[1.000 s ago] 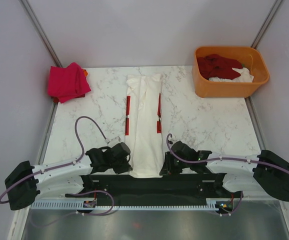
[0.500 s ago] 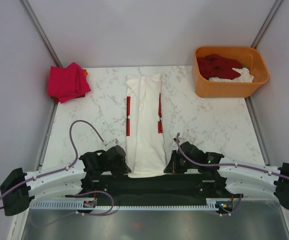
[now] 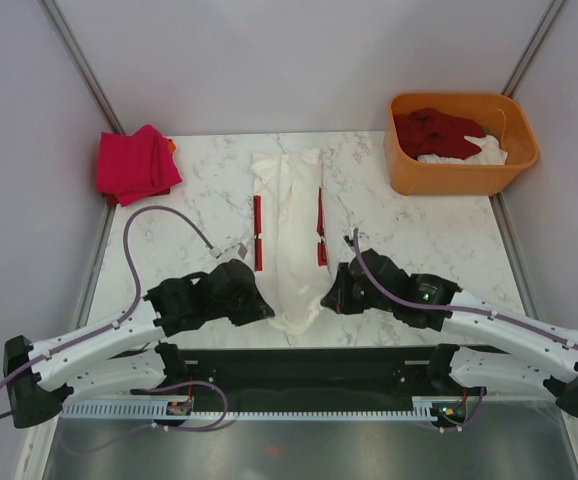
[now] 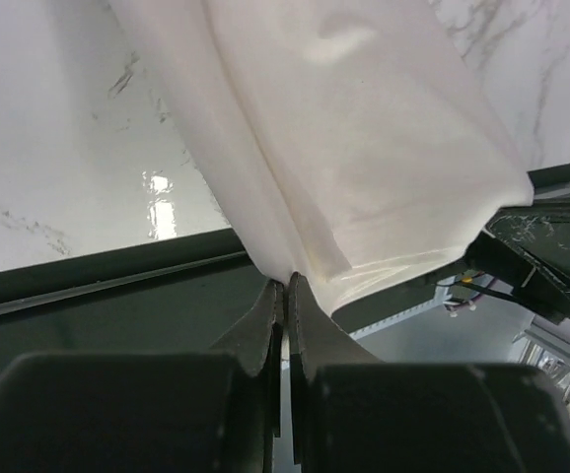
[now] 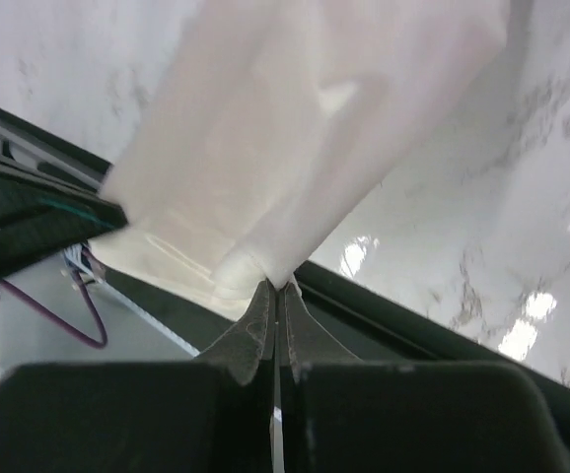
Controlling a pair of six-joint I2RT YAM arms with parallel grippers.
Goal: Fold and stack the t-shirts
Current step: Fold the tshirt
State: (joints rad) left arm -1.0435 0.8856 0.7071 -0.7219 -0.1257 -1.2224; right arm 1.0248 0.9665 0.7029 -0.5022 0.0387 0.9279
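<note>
A robot test cell of a laboratory kind is shown. A marble-patterned surface (image 3: 409, 250) is enclosed on three sides by plain pale panels (image 3: 299, 60), which are held by bare metal posts (image 3: 79, 60) at 11 and 1 o'clock. At 6 o'clock the left arm (image 3: 89, 345) and the right arm (image 3: 514, 330) are bolted to a black rail (image 3: 299, 375), below which a slotted cable duct (image 3: 299, 408) is fixed. Purple cables (image 3: 155, 209) are looped along the arms. An orange tub (image 3: 459, 175) is set at 1 o'clock, folded pink-red t-shirts (image 3: 134, 165) at 10 o'clock.
</note>
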